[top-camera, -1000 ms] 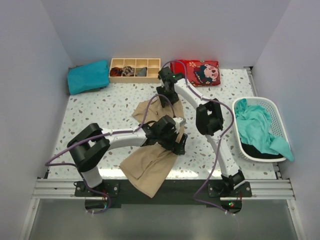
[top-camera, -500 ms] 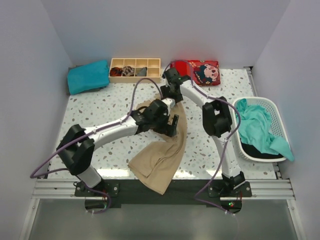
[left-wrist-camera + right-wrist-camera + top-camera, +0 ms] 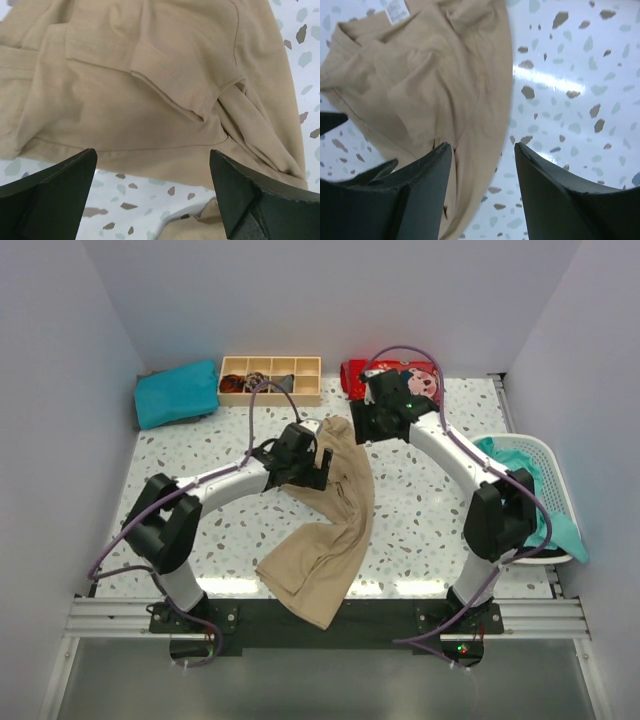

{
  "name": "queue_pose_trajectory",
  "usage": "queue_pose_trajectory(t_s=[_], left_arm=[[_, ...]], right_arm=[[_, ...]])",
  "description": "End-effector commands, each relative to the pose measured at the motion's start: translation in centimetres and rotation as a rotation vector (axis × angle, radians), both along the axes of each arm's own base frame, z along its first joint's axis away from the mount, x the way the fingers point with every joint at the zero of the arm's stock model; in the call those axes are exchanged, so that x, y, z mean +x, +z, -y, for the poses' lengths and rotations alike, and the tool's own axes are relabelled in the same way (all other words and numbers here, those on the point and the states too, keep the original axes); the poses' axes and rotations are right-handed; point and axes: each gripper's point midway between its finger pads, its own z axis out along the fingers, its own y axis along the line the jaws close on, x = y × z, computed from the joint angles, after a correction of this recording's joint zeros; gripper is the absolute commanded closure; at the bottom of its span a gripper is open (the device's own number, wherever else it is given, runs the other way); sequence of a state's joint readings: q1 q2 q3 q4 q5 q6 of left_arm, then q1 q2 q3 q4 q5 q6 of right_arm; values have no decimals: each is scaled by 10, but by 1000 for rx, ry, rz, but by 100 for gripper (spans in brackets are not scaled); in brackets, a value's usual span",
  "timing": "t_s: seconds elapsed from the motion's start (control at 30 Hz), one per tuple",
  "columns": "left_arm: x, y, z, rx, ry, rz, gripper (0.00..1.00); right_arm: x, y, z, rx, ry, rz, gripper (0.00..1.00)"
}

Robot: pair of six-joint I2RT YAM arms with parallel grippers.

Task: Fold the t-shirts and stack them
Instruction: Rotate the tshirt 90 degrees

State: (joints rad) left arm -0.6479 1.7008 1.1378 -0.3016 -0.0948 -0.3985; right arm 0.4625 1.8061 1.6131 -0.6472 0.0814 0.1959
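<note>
The tan-beige t-shirt point(image 3: 335, 505) lies crumpled in a long strip from the table's middle back down over the near edge. My left gripper point(image 3: 318, 464) is open just above the shirt's upper left part; in the left wrist view point(image 3: 152, 155) the cloth point(image 3: 150, 85) lies beyond the jaws, nothing between them. My right gripper point(image 3: 362, 428) is open over the shirt's top right edge; in the right wrist view point(image 3: 482, 145) the shirt point(image 3: 430, 75) and its neck label show. A folded teal t-shirt point(image 3: 177, 392) lies at the back left. Another teal shirt point(image 3: 515, 495) is heaped in the basket.
A white basket point(image 3: 520, 443) stands at the right edge. A wooden compartment box point(image 3: 270, 378) and a red printed pouch point(image 3: 400, 380) sit along the back wall. White walls close in the left, back and right sides.
The left gripper has moved from the table's middle toward the back; the right one has lifted. The shirt still lies in almost the same long strip. The right arm's elbow swung right.
</note>
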Motion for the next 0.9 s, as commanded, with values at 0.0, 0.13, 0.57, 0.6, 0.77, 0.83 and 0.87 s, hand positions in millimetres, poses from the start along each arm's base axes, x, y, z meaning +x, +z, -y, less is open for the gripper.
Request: queue_pose_trajectory(t_s=[0.0, 0.13, 0.57, 0.6, 0.77, 0.83, 0.87], left_arm=[[22, -4, 27, -99, -68, 57, 0], [33, 13, 48, -203, -111, 98, 0], [67, 57, 92, -446, -182, 219, 0], [69, 42, 94, -441, -182, 192, 0], [82, 1, 83, -324, -114, 117, 0], [86, -20, 72, -264, -96, 82, 0], [90, -25, 66, -239, -81, 82, 0]], right_arm=[[-33, -13, 1, 52, 13, -45, 42], [-70, -46, 17, 21, 8, -130, 42], [-100, -69, 29, 34, -20, -181, 43], [-101, -69, 28, 36, -16, -183, 43], [-115, -63, 16, 106, 44, -214, 43], [-131, -63, 0, 172, 115, -266, 43], [-138, -62, -8, 193, 145, -281, 43]])
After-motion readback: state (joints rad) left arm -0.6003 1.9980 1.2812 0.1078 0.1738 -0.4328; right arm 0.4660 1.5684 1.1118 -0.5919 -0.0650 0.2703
